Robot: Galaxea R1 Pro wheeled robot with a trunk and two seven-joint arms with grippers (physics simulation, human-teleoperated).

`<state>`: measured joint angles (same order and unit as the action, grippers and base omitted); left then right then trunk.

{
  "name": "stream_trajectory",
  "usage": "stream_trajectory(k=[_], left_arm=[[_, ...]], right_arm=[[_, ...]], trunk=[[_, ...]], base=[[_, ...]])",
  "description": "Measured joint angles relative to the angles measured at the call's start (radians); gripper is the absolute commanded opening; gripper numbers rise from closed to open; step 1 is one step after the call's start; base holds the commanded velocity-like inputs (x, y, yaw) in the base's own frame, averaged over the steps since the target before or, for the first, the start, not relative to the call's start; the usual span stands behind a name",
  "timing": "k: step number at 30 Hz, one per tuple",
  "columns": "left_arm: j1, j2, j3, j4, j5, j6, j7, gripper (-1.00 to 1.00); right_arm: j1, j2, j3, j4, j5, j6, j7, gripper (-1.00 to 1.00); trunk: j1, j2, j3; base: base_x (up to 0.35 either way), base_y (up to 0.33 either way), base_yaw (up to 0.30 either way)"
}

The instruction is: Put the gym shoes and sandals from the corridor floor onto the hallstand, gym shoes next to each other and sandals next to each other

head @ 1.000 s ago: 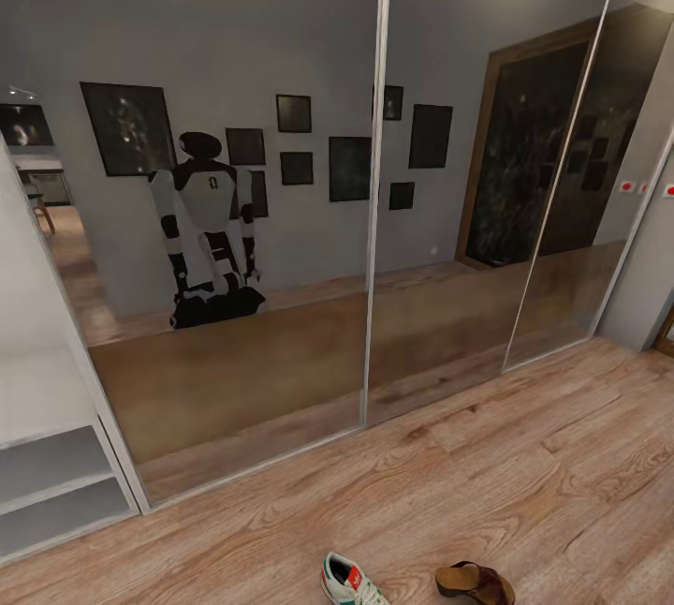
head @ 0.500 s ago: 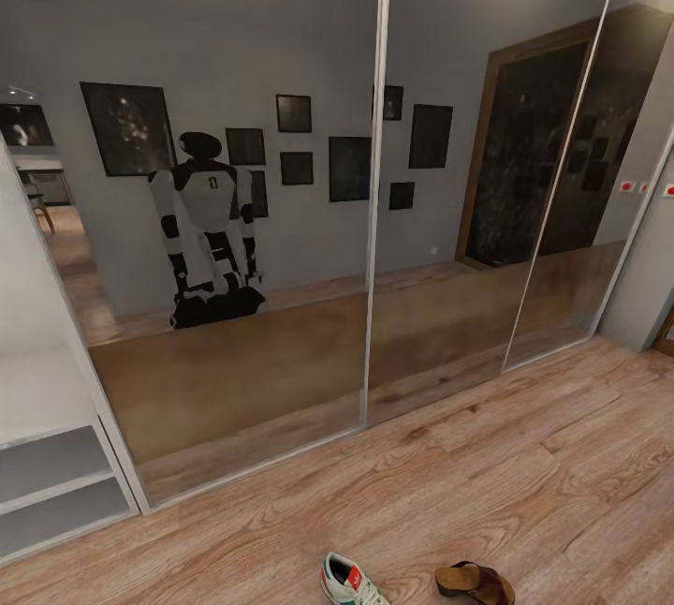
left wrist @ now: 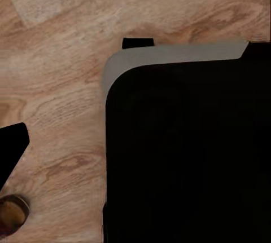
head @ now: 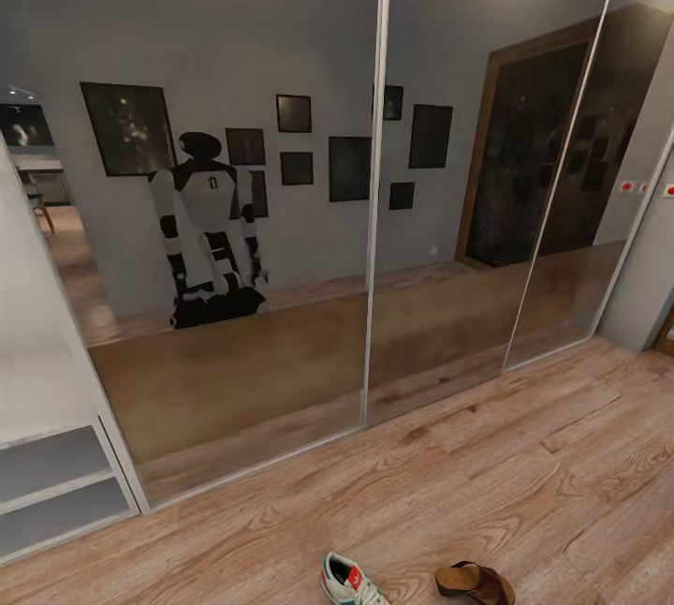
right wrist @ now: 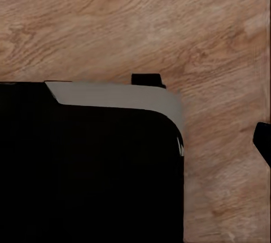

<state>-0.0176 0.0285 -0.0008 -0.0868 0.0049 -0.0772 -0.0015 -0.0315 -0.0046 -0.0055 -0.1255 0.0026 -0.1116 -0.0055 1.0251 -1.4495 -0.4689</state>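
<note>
Near the mirror, gym shoe (head: 352,581) beside sandal (head: 474,582).

White gym shoe (head: 352,581) with green stripes, brown sandal (head: 474,582), wood-grain corridor floor (head: 524,464).

The robot's reflection (head: 208,230) stands at the left of the head frame, upright on its dark base, white trunk, both arms hanging straight down at its sides; in each wrist frame a black, grey-edged body part (left wrist: 186,147) fills much of the picture; end effector fingers cannot be made out.
</note>
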Motion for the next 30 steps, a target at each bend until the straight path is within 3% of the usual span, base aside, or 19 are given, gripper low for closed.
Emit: stream_trajectory(k=[4,5,6,7,13,21,30], left_arm=[[-0.023,0.01,0.0,-0.023,0.0,-0.022,0.0,1.0],[-0.043,0.011,0.0,-0.05,0.0,-0.186,0.0,1.0],[-0.049,0.012,0.0,-0.058,0.0,-0.193,0.0,1.0],[-0.062,0.013,0.0,-0.068,0.0,-0.194,0.0,1.0],[-0.104,0.005,0.0,-0.118,0.003,-0.197,-0.001,1.0],[-0.124,0.002,0.002,-0.179,0.006,-0.22,-0.001,1.0],[-0.119,0.022,0.002,-0.206,0.003,-0.246,-0.006,1.0]], right_arm=[[0.0,-0.011,-0.001,-0.023,-0.001,-0.022,0.0,1.0],[0.0,-0.012,-0.001,-0.069,-0.001,-0.189,0.0,1.0],[-0.001,-0.012,-0.001,-0.235,-0.001,-0.197,0.0,1.0],[-0.002,-0.012,-0.001,-0.304,-0.001,-0.199,0.0,1.0],[-0.004,-0.012,-0.001,-0.386,-0.002,-0.203,0.0,1.0],[-0.005,-0.015,-0.003,-0.411,-0.003,-0.208,0.0,1.0],[-0.005,-0.039,-0.002,-0.403,-0.001,-0.209,0.0,1.0]], trunk=[[0.0,0.0,0.0],[0.0,0.0,0.0],[0.0,0.0,0.0],[0.0,0.0,0.0],[0.0,0.0,0.0],[0.0,0.0,0.0],[0.0,0.0,0.0]], base=[[0.0,0.0,0.0],[0.0,0.0,0.0],[0.0,0.0,0.0],[0.0,0.0,0.0],[0.0,0.0,0.0],[0.0,0.0,0.0],[0.0,0.0,0.0]])
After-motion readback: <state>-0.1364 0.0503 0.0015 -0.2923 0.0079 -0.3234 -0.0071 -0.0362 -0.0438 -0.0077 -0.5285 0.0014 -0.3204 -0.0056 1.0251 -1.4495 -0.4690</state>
